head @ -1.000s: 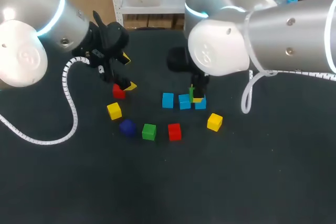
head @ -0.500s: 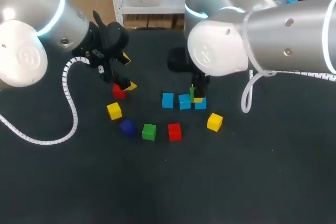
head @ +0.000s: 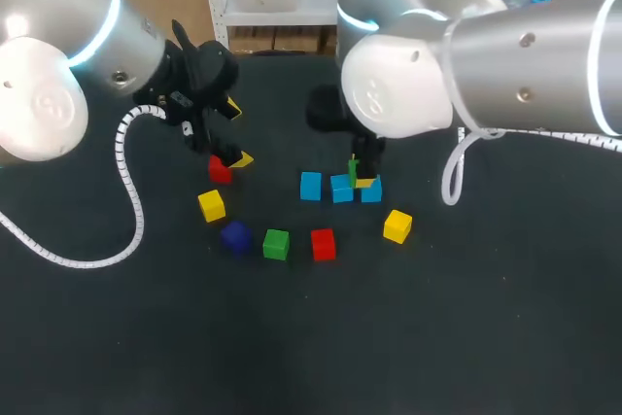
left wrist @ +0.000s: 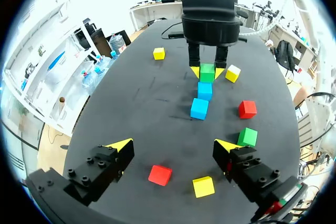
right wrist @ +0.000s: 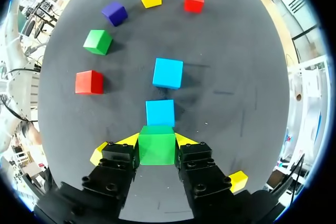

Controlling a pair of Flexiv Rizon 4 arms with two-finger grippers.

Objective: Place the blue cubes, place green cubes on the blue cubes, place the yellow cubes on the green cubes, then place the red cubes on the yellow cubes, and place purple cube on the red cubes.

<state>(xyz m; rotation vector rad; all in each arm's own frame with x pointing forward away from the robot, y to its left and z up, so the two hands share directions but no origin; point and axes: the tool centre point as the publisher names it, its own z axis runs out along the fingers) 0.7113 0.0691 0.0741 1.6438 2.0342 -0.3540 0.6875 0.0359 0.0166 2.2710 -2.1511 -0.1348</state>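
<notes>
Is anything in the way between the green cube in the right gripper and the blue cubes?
Nothing visible does: the right gripper holds the green cube right at the end of the row of blue cubes.

Overhead, your right claw covers most of the green cube. In its wrist view, that cube hides the third blue cube.

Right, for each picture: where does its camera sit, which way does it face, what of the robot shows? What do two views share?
Head view: above and behind the robot, looking down on the table; left arm and right arm show.
Left wrist view: on left wrist, facing across the table at the right gripper; open left gripper shows.
Right wrist view: on right wrist, facing down at blue cubes; right gripper shows.
Shared: the green cube in the right gripper, in both wrist views.
</notes>
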